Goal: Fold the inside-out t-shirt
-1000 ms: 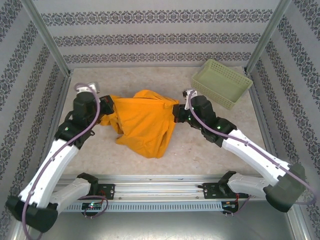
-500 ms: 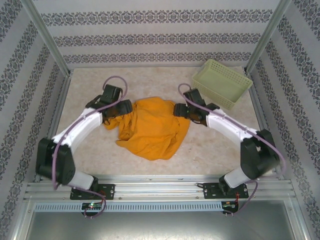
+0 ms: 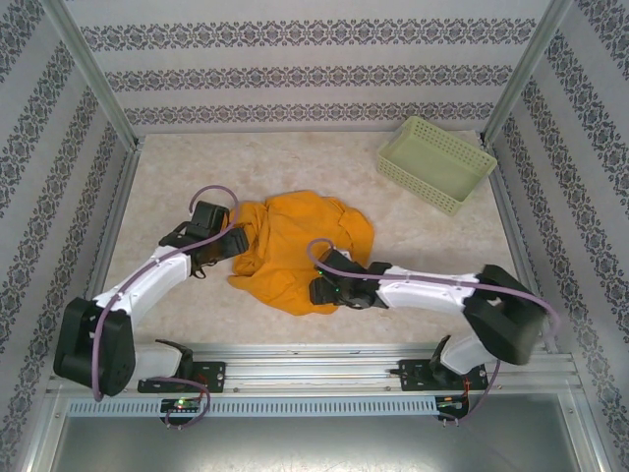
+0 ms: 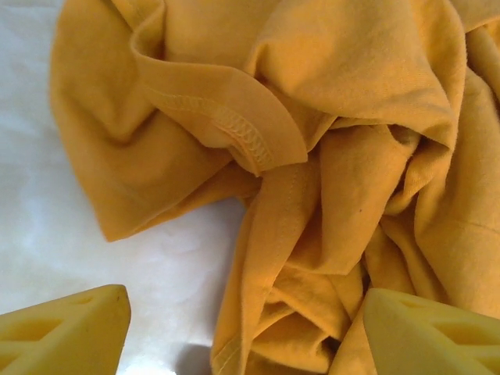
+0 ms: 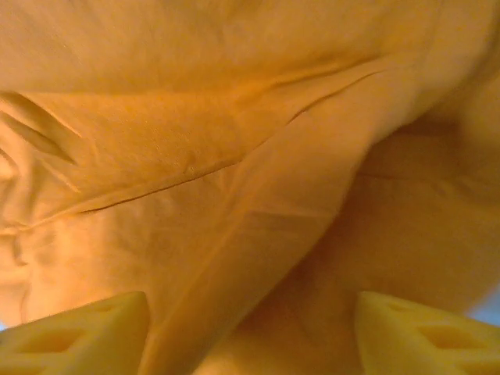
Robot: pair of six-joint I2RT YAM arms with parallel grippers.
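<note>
The inside-out t-shirt (image 3: 300, 246) lies in a crumpled orange-yellow heap in the middle of the table; no print shows. My left gripper (image 3: 236, 240) sits low at its left edge, open. In the left wrist view a stitched hem flap (image 4: 234, 125) stands up, and bunched folds of the t-shirt (image 4: 312, 234) lie between the yellow fingers (image 4: 66, 332), towards the right-hand one. My right gripper (image 3: 316, 289) is at the shirt's near edge, open. In the right wrist view creased cloth of the t-shirt (image 5: 234, 156) lies close below the spread fingers (image 5: 426, 336).
A pale green lattice basket (image 3: 435, 162) stands at the back right corner. Patterned walls and metal posts enclose the table (image 3: 197, 157). Bare tabletop (image 4: 47, 234) shows left of the shirt in the left wrist view.
The shirt has dropped from a held-up spread into a smaller heap. My right gripper has swung from the shirt's far right side to its near edge. My left gripper has moved slightly nearer.
</note>
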